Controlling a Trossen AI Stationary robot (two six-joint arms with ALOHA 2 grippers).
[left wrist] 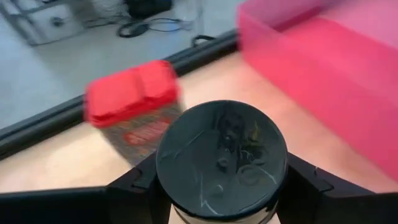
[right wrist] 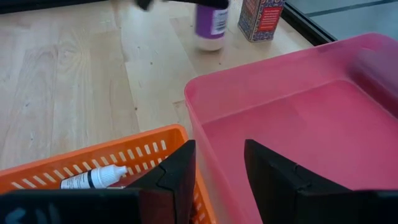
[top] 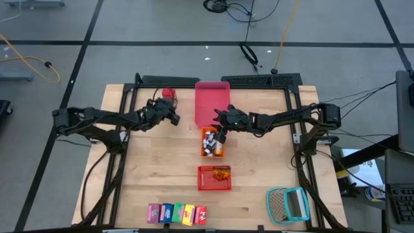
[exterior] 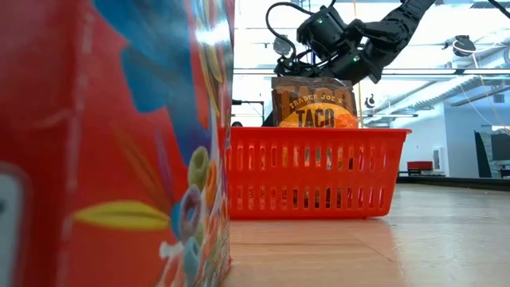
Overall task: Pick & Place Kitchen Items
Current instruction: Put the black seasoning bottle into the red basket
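Left gripper (left wrist: 221,186) clamping the dark-lidded jar (left wrist: 221,158) by its sides at the table's back-left, just beside the small red container (left wrist: 134,109) and near the pink tray (left wrist: 298,56); prob. worth lifting straight up and keeping the jar level before swinging over (red container sitting close enough to get knocked). Right gripper (right wrist: 221,168) hovering w/ fingers apart and holding nothing over the pink tray's near edge and the orange basket (right wrist: 81,165) w/ its tiny bottles (right wrist: 93,178). Red basket (top: 214,177), cartons (top: 176,213) and teal-framed mesh item (top: 288,204) lying well apart toward the front, not obstructing.
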